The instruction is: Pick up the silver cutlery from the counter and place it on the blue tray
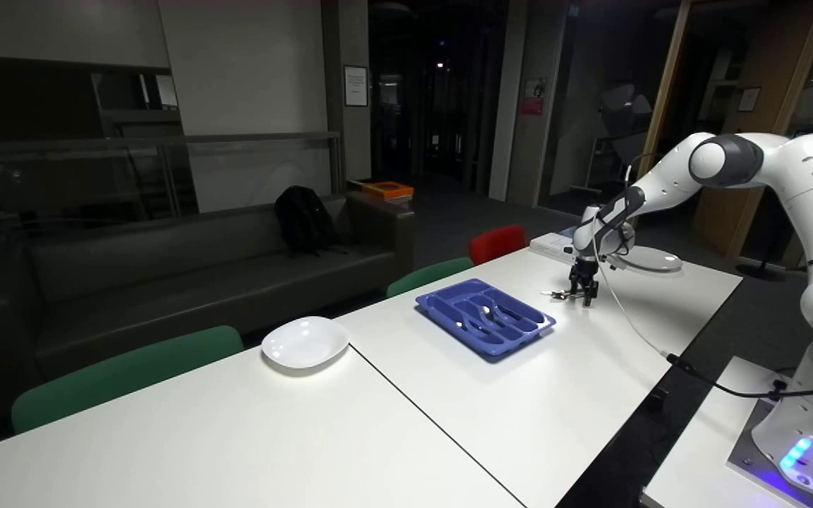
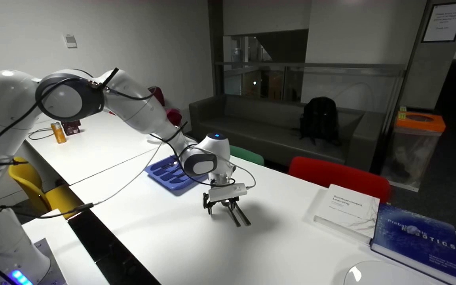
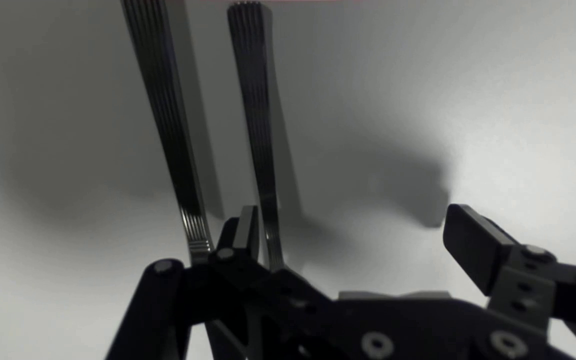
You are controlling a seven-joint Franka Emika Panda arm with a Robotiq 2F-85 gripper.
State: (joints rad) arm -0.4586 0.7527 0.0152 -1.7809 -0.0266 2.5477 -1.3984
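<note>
Exterior view | blue tray (image 1: 497,346): cutlery (image 1: 486,310) inside | wrist view: fingers (image 3: 474,247) apart

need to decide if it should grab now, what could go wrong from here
In the wrist view, a finger of the open gripper appears to sit between the left handle and the right handle, so closing might catch only the right one. Later, since the blue tray already holds cutlery, a released piece could land across it.
</note>
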